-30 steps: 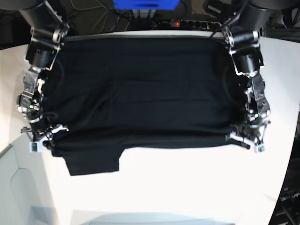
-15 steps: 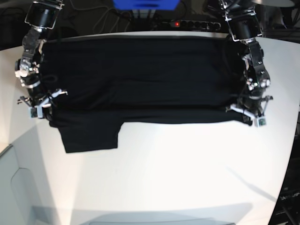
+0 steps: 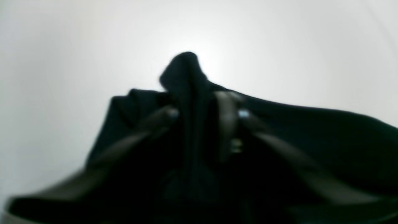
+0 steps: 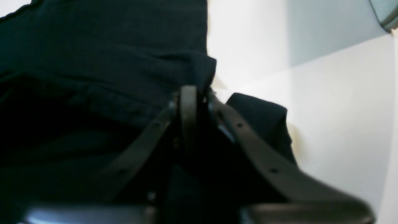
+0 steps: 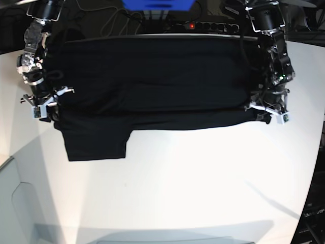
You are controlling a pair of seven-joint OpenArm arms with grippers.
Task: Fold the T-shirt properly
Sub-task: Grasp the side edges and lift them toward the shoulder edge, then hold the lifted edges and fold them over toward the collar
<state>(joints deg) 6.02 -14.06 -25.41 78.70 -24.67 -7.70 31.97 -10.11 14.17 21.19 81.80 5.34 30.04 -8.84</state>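
My base camera looks down from above on the whole white table (image 5: 203,178), facing me, so my left arm shows on its right side. My left wrist camera sits low and very close behind my left fingers (image 3: 227,112), looking out along them across the table; it is blurred. My right wrist camera does likewise behind my right fingers (image 4: 188,102). All three views share the black T-shirt (image 5: 152,81) lying just ahead of my fingers.

Left gripper (image 5: 268,113): arm reaches down the right side of base view, fingers (image 3: 228,115) slightly parted, dark fabric bunched between them. Right gripper (image 5: 46,104): opposite side, fingers (image 4: 188,109) close together, cloth at tips.
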